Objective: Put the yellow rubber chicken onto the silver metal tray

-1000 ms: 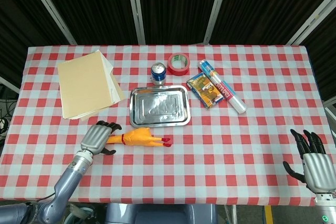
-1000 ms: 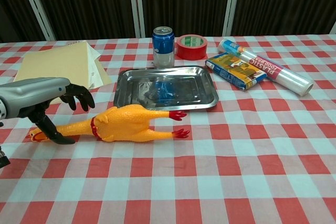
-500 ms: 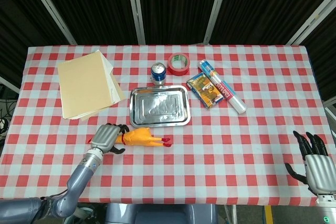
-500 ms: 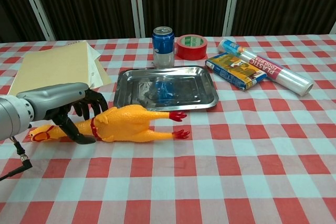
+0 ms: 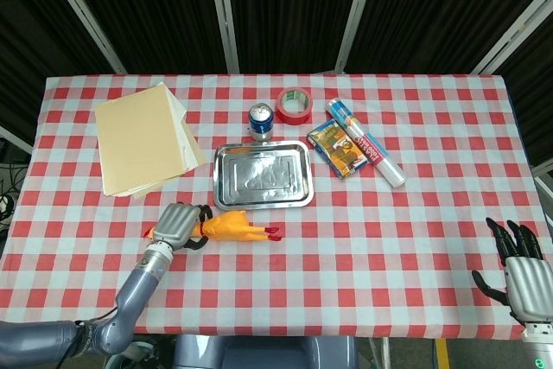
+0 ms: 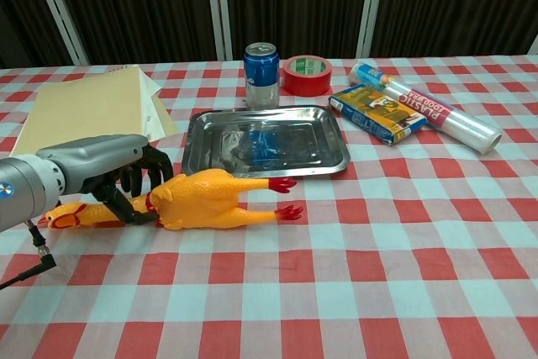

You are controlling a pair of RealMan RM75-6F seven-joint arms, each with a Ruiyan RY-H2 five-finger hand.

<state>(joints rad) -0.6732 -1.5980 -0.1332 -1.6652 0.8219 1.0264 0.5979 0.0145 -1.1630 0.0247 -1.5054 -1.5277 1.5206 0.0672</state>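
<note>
The yellow rubber chicken (image 6: pixel 202 200) lay flat on the red-and-white checked tablecloth (image 6: pixel 395 258), just in front of the silver metal tray (image 6: pixel 265 140) and not yet on it, its red feet pointing away from the left hand (image 6: pixel 126 176) and its head sticking out past that hand's far side. The left hand lay over the chicken's neck with its dark fingers (image 6: pixel 145 181) curled around it, a hold probably chosen because the neck is the narrowest part to close on; whether the grip was already firm could not be told. The tray sat empty and flat, so a short lift forward should be enough.

Behind the tray stood a blue drinks can (image 6: pixel 261 63) and a roll of red tape (image 6: pixel 306 74). Beside the tray, on the side away from the left hand, lay a blue and yellow packet (image 6: pixel 376 113) and a roll of plastic wrap (image 6: pixel 437 117); on its other side lay a stack of tan paper folders (image 6: pixel 92 107). The right hand (image 5: pixel 520 270) hung well away from the tray at the table's near edge, fingers apart, holding nothing.
</note>
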